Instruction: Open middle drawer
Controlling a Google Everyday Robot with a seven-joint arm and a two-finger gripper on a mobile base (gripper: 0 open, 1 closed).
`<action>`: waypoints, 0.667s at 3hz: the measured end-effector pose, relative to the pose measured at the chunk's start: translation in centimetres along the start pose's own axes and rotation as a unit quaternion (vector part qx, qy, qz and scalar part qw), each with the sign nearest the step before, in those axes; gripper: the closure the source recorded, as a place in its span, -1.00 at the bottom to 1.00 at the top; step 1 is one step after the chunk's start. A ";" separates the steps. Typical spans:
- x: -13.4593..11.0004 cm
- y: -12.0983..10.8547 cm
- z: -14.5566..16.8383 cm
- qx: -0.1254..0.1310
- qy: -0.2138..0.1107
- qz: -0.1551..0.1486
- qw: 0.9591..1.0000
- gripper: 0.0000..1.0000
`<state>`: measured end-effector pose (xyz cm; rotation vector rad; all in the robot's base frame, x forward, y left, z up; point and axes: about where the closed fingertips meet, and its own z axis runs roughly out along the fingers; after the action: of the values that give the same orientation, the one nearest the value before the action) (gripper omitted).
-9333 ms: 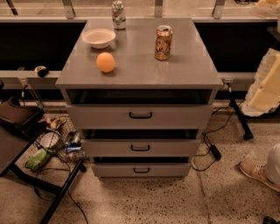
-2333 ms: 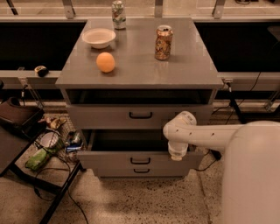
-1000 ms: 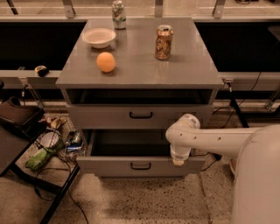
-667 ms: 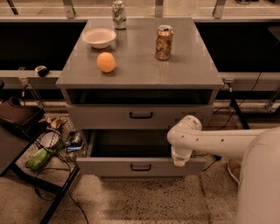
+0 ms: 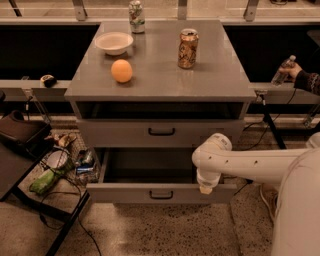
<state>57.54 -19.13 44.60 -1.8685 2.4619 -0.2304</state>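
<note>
Arm: the robot's white arm (image 5: 260, 165) reaches in from the lower right of the frame, bent down at the wrist so its tip meets the drawer front from above.
Gripper: the gripper (image 5: 205, 189) sits at the right end of the open drawer's front panel, at its top edge and well to the right of the handle; whether it is open or closed cannot be told. It seems placed there to haul on the panel's lip, not the bar.
Middle drawer: the middle drawer (image 5: 125, 192) stands pulled out at lower centre, its dark tray exposed and apparently empty, its black handle (image 5: 161, 195) untouched. The task looks nearly or fully done; a little more travel may remain.
Top drawer: the top drawer (image 5: 115, 133) above it is shut flush, leaving the tray below in shadow.
Desk: the grey desk (image 5: 220, 75) fills the upper centre, carrying an orange (image 5: 121, 70), a white bowl (image 5: 114, 42) and a brown can (image 5: 187, 48). All three stand back from the front edge, clear of the pull.
Far edge: a pale can (image 5: 135, 9) stands at the desk's back rim.
</note>
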 end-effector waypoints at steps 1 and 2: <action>0.4 0.6 -0.1 -0.003 0.002 0.004 1.000 1.00; 0.7 1.1 -0.1 -0.006 0.004 0.008 1.000 1.00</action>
<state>56.30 -19.48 44.62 -1.8552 2.4887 -0.2245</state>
